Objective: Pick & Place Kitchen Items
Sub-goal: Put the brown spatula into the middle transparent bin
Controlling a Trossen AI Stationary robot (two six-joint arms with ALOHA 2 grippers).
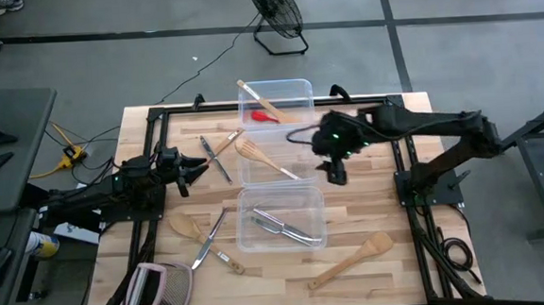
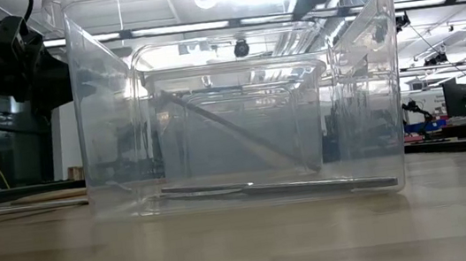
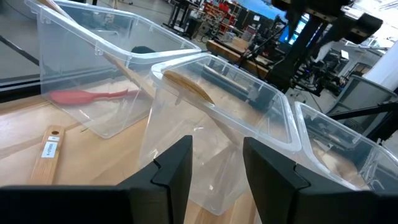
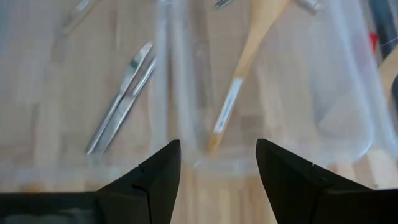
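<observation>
R tool (image 1: 336, 174) open, above tubs (image 1: 281, 218)

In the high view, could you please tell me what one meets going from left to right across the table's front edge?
Mesh tool → wooden spoon → tub with cutlery → wooden spatula.

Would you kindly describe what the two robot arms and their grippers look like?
Both arms are dark, nearly black, jointed links. The left gripper has two flat, angular black fingers; the right gripper has the same. A small green light glows on the right arm's wrist, and black cables run along both.
</observation>
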